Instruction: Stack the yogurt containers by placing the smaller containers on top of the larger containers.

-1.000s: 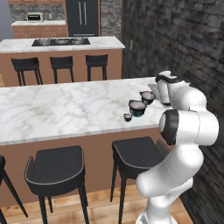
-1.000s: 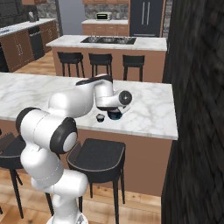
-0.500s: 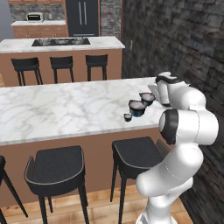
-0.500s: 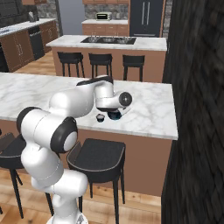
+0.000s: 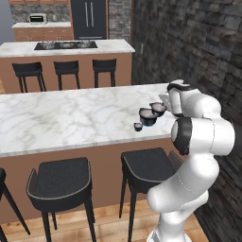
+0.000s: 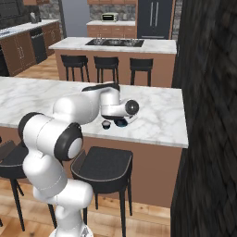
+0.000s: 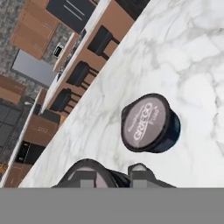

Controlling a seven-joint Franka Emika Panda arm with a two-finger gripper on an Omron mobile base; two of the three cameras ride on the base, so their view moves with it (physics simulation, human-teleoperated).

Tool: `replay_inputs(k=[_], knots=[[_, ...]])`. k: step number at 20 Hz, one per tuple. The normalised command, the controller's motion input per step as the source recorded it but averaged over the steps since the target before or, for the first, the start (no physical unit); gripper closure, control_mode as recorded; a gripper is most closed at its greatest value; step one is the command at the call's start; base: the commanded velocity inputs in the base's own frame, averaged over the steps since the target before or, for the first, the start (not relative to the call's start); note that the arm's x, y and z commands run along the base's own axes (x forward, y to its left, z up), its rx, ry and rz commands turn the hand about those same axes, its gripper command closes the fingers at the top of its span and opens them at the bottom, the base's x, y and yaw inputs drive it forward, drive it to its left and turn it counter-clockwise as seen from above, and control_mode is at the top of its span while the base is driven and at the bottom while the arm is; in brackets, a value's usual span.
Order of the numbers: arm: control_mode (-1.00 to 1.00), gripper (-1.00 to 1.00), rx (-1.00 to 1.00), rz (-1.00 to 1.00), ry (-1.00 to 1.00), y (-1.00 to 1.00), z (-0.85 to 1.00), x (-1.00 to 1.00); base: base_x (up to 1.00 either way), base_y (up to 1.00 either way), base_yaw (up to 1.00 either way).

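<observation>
gripper (image 7: 114, 175) is clenching a small dark cup (image 7: 89, 173) at the bottom centre of the hand view. the big tub (image 7: 151, 123) is sitting mid-frame on the marble counter (image 7: 188, 52), just above it. another tiny cup (image 5: 138, 126) is resting beside the tub, centre of the left base view.

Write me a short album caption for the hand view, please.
Looking down from the hand: a Greek yogurt tub on the marble counter, a small cup pinched in the gripper.

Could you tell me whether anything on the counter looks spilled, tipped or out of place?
Nothing stands out: the big tub and one small cup stand upright on the counter, and the hand holds the other cup.
</observation>
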Motion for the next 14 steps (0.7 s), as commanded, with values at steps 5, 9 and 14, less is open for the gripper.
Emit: replay_inputs(k=[5, 9, 14], knots=[[-1.0, 1.0, 0.0, 0.0, 0.0, 0.02, -0.07, 0.05, 0.0, 0.0, 0.0], [-1.0, 1.0, 0.0, 0.0, 0.0, 0.0, -0.02, 0.07, 0.0, 0.0, 0.0], [-1.0, 1.0, 0.0, 0.0, 0.0, 0.0, 0.0, 0.0, 0.0, 0.0, 0.0]])
